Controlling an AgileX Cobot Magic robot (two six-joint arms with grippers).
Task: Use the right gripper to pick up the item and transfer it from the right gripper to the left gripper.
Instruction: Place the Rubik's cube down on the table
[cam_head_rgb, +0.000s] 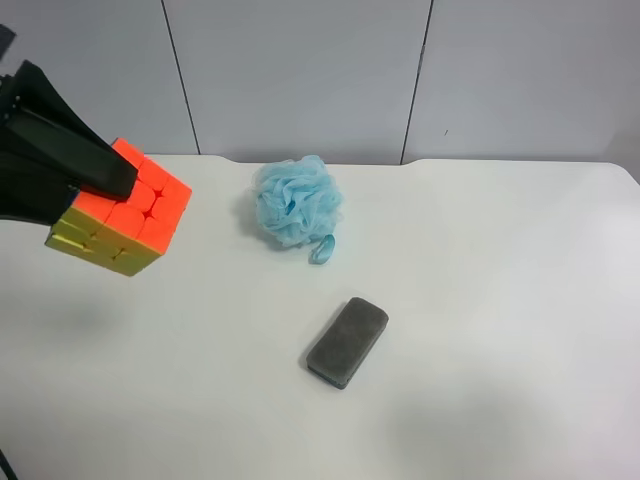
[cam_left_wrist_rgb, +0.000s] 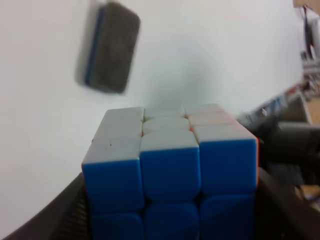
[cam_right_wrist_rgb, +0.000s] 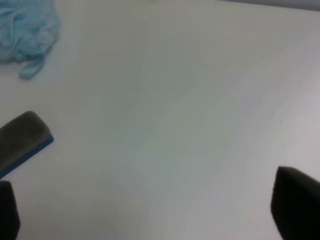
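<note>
Far left of the grey pad (cam_head_rgb: 347, 341) in the exterior high view, the left gripper (cam_head_rgb: 105, 205) is clamped tight on the puzzle cube (cam_head_rgb: 140, 215), one black wedge finger lying flat across the orange face while a yellow face turns toward the camera. Its wrist view shows blue and white faces of the same cube filling the gap between the fingers, with the pad lying on the white surface (cam_head_rgb: 500, 300) beyond. Back from the pad and a little to its left sits the light-blue mesh puff (cam_head_rgb: 297, 202), its loop trailing toward the pad; the two are near but apart. The pad lies flat and slanted, a blue layer showing along its edge in both wrist views. Right of the pad, the right gripper (cam_right_wrist_rgb: 152, 207) hangs over bare surface, its fingers (cam_right_wrist_rgb: 295, 205) spread wide with nothing between them.
</note>
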